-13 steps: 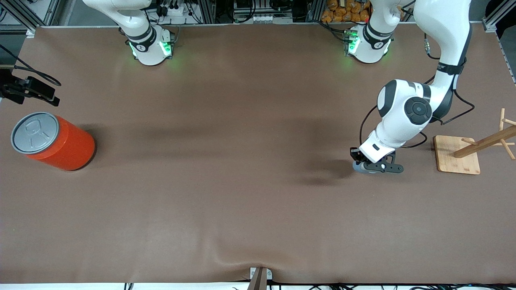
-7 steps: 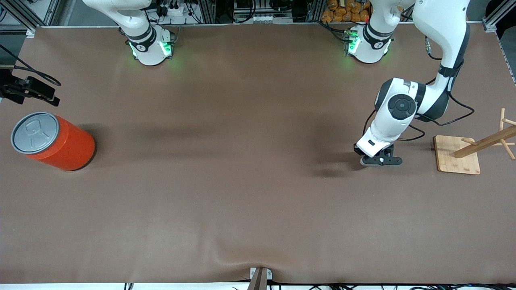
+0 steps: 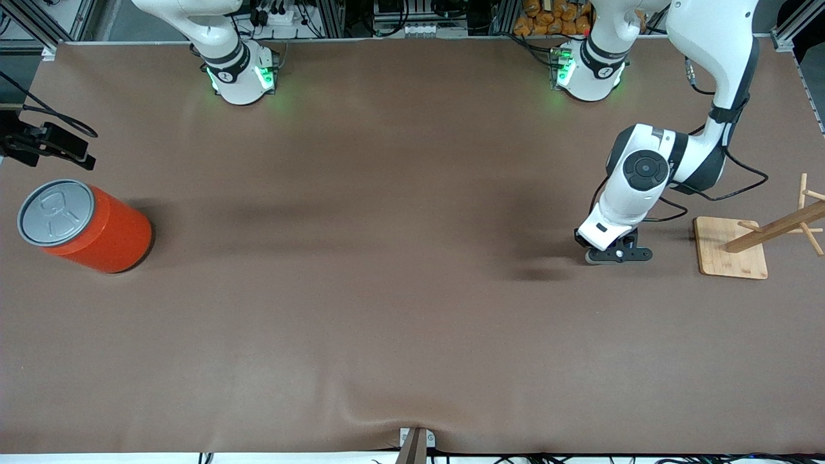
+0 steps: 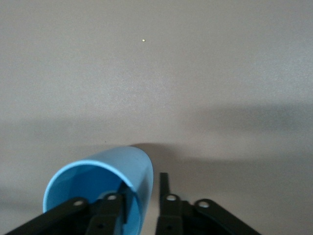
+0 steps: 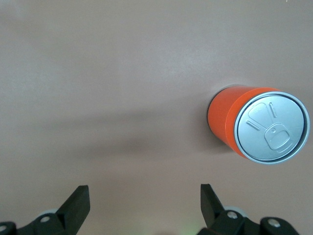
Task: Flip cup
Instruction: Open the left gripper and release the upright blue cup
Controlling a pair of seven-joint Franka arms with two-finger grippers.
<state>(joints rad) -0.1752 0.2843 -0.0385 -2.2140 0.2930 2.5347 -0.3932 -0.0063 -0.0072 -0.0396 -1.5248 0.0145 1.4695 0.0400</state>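
The cup [image 4: 100, 181] is a small light-blue tumbler, seen in the left wrist view with its open mouth tilted toward the camera. My left gripper [image 4: 143, 185] is opening around the cup's wall, one finger inside the mouth and one outside. In the front view the left gripper [image 3: 615, 254] hangs just over the table toward the left arm's end, and the hand hides the cup there. My right gripper [image 5: 144, 198] is open and empty, high over the table; it shows at the left edge of the front view.
A large orange can [image 3: 87, 225] with a grey pull-tab lid stands at the right arm's end of the table; it also shows in the right wrist view [image 5: 259, 125]. A wooden peg stand [image 3: 731, 254] on a flat base sits beside the left gripper.
The left gripper has come down and turned, shifting slightly toward the wooden stand. The cup, which showed under the fingers a second ago, is now hidden by the hand. The right arm has not moved.
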